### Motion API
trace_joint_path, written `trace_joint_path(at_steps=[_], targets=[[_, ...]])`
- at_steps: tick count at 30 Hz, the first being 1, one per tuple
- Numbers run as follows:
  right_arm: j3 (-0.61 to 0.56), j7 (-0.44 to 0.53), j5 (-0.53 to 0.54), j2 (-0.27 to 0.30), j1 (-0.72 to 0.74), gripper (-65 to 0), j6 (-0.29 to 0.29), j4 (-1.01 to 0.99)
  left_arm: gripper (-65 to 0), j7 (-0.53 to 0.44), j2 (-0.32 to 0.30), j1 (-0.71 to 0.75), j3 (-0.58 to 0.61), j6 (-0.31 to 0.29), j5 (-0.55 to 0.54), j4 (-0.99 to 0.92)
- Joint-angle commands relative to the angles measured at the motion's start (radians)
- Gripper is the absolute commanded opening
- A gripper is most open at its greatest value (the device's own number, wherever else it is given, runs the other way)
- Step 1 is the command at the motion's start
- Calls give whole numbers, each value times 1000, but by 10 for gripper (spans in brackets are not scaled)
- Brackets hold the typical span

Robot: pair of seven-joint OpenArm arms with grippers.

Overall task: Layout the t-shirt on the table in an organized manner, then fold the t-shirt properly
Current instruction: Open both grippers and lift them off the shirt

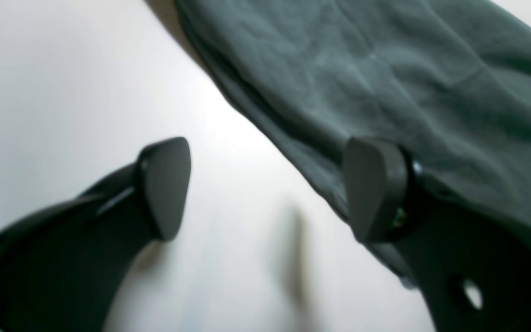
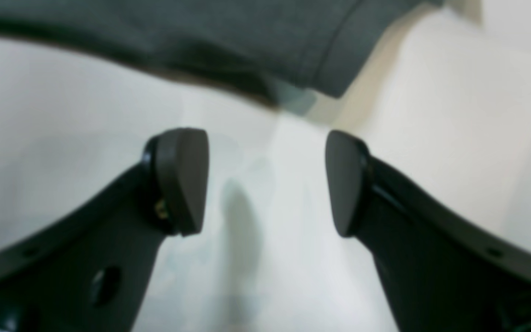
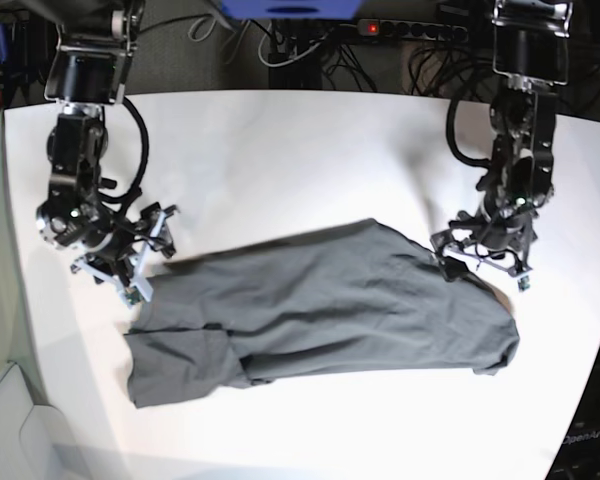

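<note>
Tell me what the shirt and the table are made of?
The t-shirt looks like soft knitted cloth, maybe cotton: dull grey, with wrinkles and a stitched hem. The table looks like smooth, hard painted board or plastic: flat white, with faint shadows and no grain. I can't tell which.

No readable text, labels or numbers anywhere.

Bright, even light fills the base view, with soft shadows on the white tabletop (image 3: 310, 140). Both wrist views are blurred and soft: the t-shirt (image 1: 385, 83) is smeared, and faint grey shadow streaks fall at lower centre.
</note>
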Motion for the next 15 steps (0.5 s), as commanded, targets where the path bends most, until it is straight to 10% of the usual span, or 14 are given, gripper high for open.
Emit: trace_joint_path(at_steps=[1,15], targets=[[-9,21,16,6,11,-247,-3,17,-142,-20,-5,-19,-5,-8,21,0],[-32,21,16,8,-22,-247,-3,24,-143,-23,72,-203,-5,-4,50,-169]])
